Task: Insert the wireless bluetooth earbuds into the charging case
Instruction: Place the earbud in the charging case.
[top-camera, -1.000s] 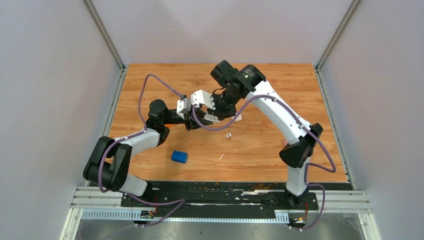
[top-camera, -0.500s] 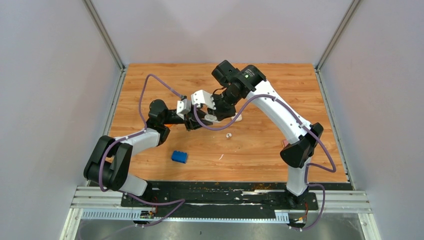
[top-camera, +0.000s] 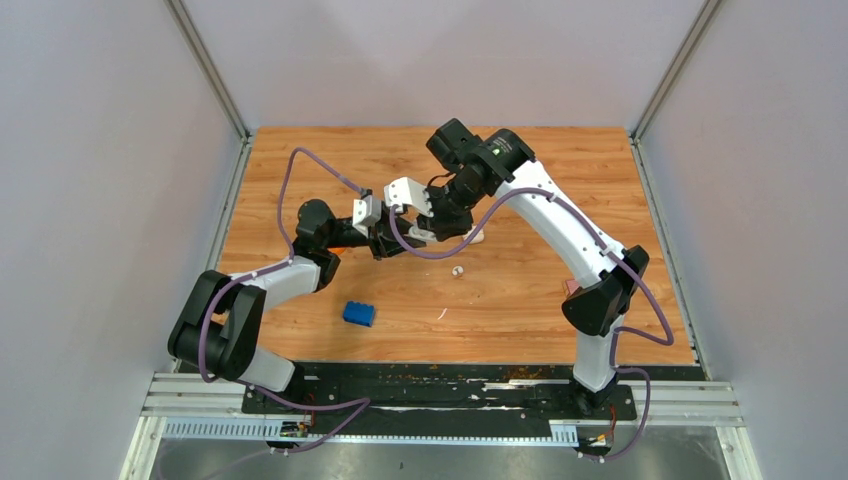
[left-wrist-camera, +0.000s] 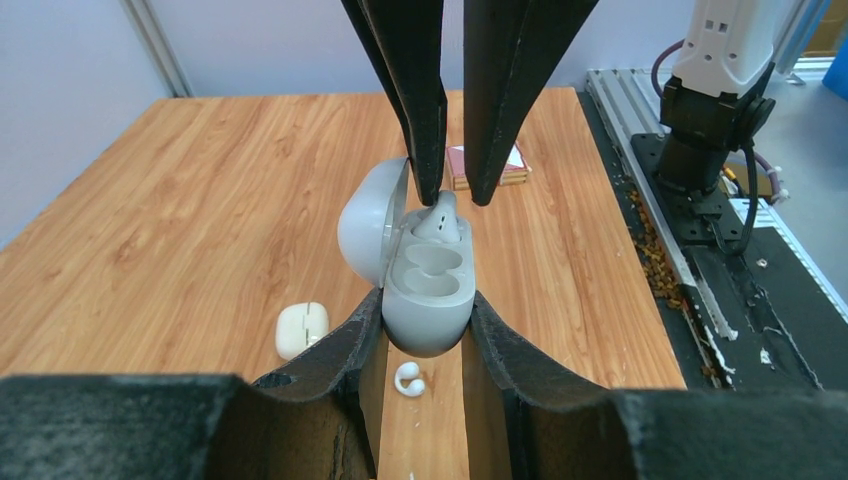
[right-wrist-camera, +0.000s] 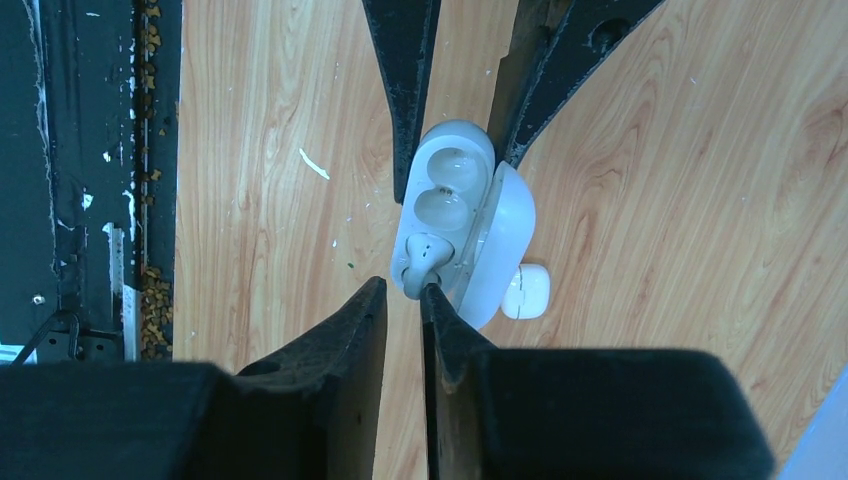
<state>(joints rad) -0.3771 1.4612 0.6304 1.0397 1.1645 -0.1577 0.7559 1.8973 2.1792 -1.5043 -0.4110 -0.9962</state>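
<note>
Both arms meet over the middle of the table (top-camera: 300, 160).

Left gripper (left-wrist-camera: 425, 308) is clamped on the sides of the charging case (left-wrist-camera: 430, 290). The lid is hinged open to one side, and I judge the case is held clear of the wood.

Right gripper (right-wrist-camera: 403, 290) is nearly closed, straddling the stem of one earbud (right-wrist-camera: 422, 258). One finger touches it. I can't tell if the other does, so treat the pinch as unconfirmed.

Step in hand is seating that earbud in the end pocket nearest the right fingers. The body is in the mouth, but the stem sticks out tilted, so it's not flush. The rest of the tray shows empty.

Next you need a short push along the pocket axis. Then widen the jaws and back straight out without dragging the bud.

A loose earbud (left-wrist-camera: 408, 378) lies on the table below the case, likely your next pick.
</note>
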